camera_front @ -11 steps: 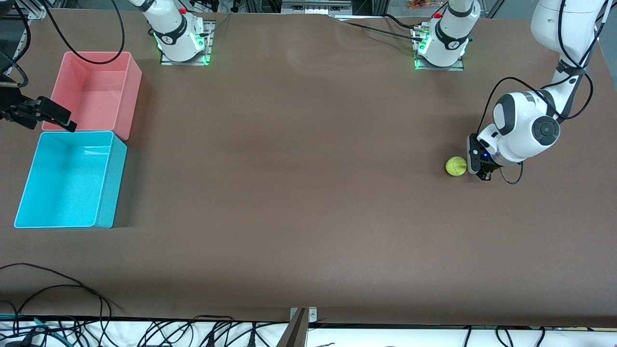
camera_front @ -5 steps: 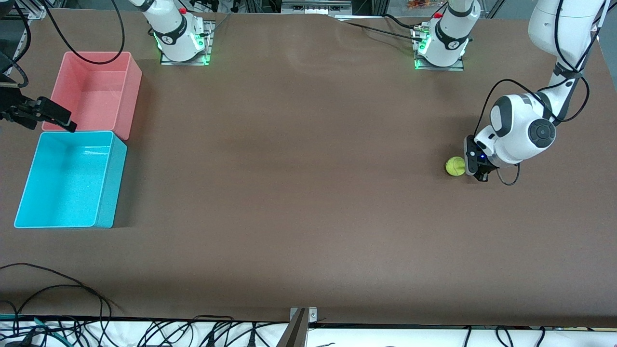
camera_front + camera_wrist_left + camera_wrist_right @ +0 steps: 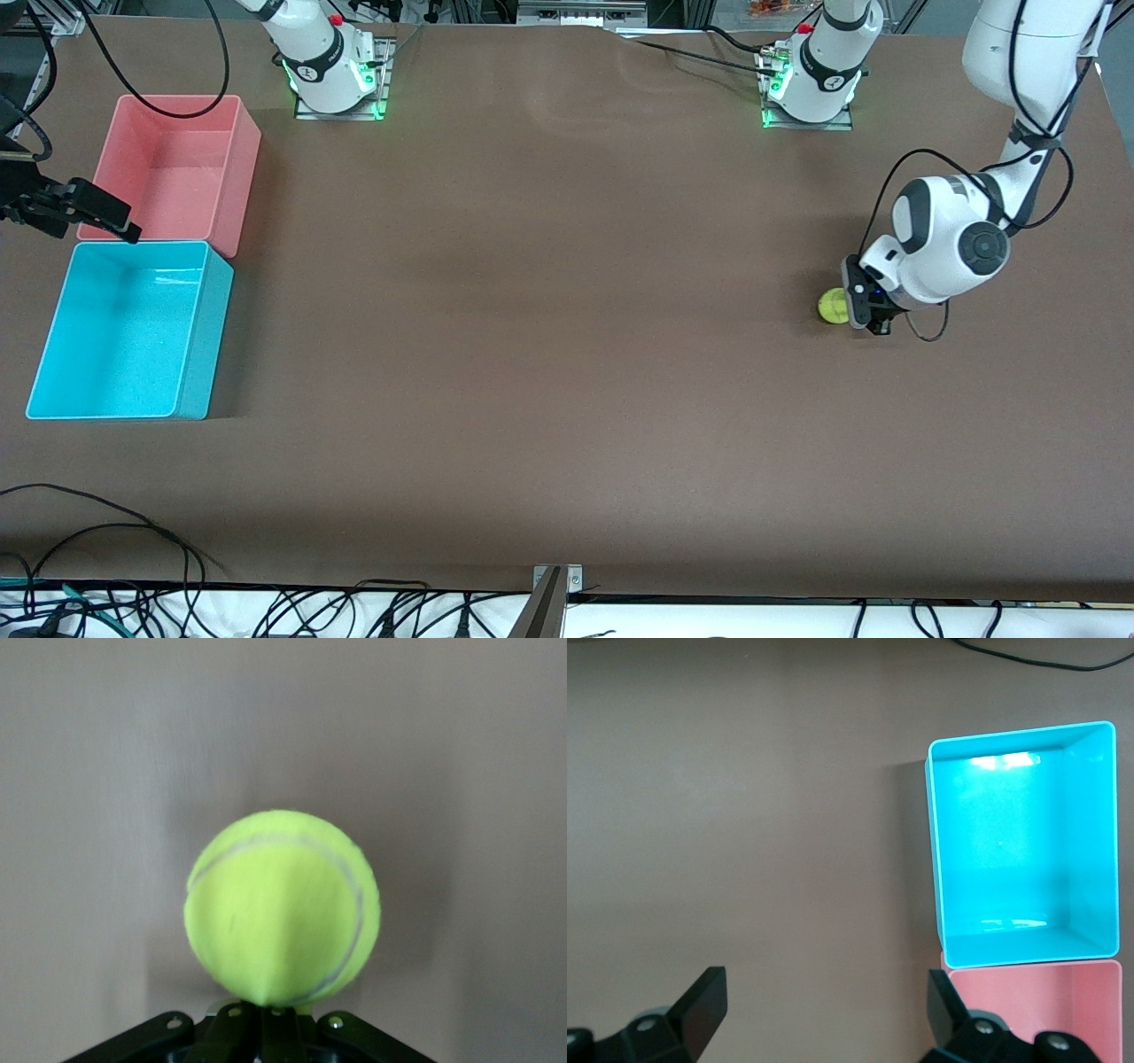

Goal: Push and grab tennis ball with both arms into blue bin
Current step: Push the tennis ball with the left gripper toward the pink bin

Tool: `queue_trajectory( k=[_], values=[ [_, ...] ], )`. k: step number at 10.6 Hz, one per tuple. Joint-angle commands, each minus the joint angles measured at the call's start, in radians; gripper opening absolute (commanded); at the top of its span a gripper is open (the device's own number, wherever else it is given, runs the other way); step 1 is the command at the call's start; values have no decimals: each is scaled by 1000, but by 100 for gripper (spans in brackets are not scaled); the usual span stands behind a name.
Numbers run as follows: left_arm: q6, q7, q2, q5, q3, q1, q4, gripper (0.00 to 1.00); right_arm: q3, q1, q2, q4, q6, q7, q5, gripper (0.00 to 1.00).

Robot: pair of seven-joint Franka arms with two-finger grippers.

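On the brown bench near the left arm's end, the left gripper [image 3: 864, 307], fingers closed, presses against the small fuzzy yellow-green tennis ball [image 3: 832, 306]. The right gripper [image 3: 71, 208], fingers spread wide and empty, waits above the bench's edge beside the rectangular cyan-blue plastic bin [image 3: 190, 390] (well apart from the ball). An off-centre shove could roll the ball astray.

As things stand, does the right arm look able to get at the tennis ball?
Probably not yet: the right gripper hangs open by the blue bin, while the tennis ball lies at the left arm's end, against the shut left gripper.
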Motion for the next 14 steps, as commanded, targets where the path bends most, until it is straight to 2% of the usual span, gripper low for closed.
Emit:
queue_trajectory(
  k=[1,2,3,7,9,11,14],
  values=[
    [3,-464,30,-13,-186,-71,44,0,5,-10,6,21,-12,-15,-2,100],
    [-2,-574,33,1,-211,-106,76,0,5,-10,6,21,-14,-15,-2,100],
    [-2,-572,29,8,-212,-111,83,0,5,-10,6,21,-12,-15,-2,100],
    [-13,-466,-10,19,-203,-63,69,0,5,-10,6,22,-12,-15,-2,100],
    [-54,-431,-31,21,-177,-60,69,1,5,-10,6,22,-12,-15,-2,100],
    [-57,-388,-45,19,-147,-54,67,7,5,-10,8,21,-12,-13,-2,100],
    [-76,-372,-56,19,-146,-43,67,7,5,-8,14,21,-11,-13,-2,100]
  ],
)
